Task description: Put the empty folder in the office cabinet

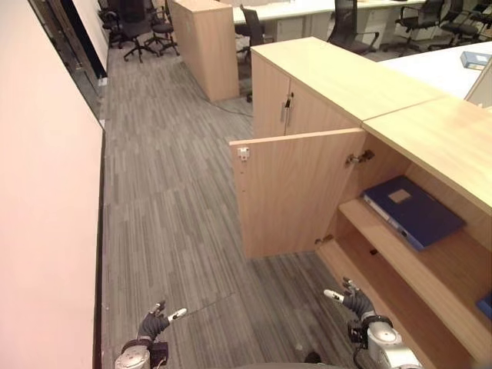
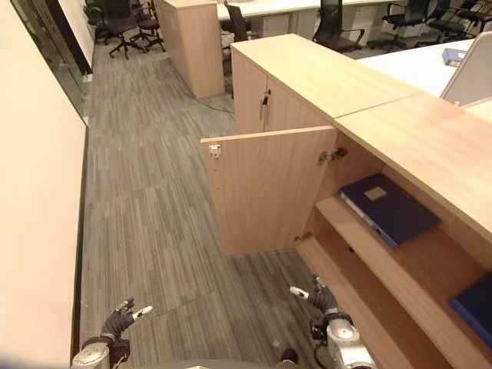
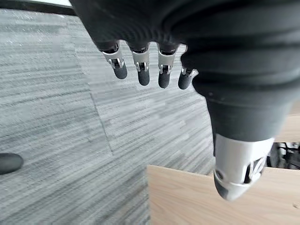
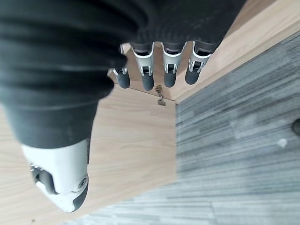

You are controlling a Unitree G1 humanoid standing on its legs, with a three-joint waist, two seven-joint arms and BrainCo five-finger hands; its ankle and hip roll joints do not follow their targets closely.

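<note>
Already, the empty folder is being shown lying inside the open office cabinet.

The office cabinet (image 1: 430, 138) is being kept open by its door (image 1: 296, 192), swung out over the carpet so the shelves are left reachable; the dark blue folder (image 1: 415, 211) is lying flat on the upper shelf (image 1: 446, 265), toward its door-side end, judged to be where the task wants it. The right hand (image 1: 355, 301) is being held low by the cabinet's bottom front edge, fingers relaxed and nothing gripped; the left hand (image 1: 154, 323) is being held over the carpet, likewise loose and empty.
</note>
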